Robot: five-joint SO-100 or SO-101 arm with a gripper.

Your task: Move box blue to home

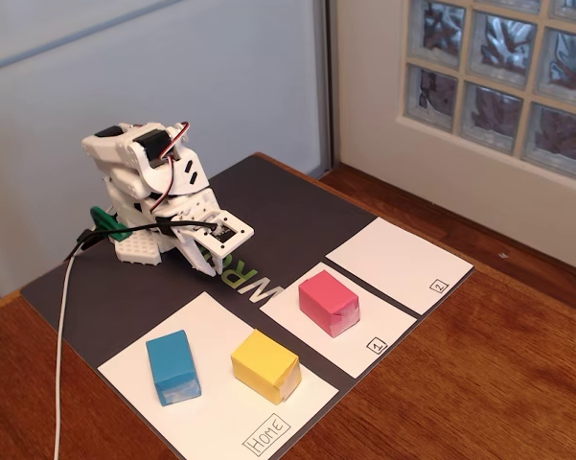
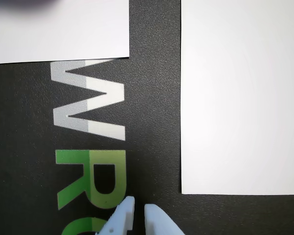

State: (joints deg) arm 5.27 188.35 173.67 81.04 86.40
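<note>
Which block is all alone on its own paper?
The pink block, alone on the sheet marked 1. The blue and yellow blocks share the Home sheet.

In the fixed view, the large white sheet (image 1: 211, 422) carries a small boxed handwritten "Home" label (image 1: 267, 434) at its near corner. The middle sheet (image 1: 364, 356) has a boxed "1" (image 1: 377, 345), and the far sheet (image 1: 393, 259) has a boxed "2" (image 1: 438, 285). The dark mat (image 2: 151, 112) bears large printed letters: in the wrist view a white-grey "W" (image 2: 88, 100) and a green "R" (image 2: 90, 178) can be read, with a further green letter cut off at the bottom edge.
</note>
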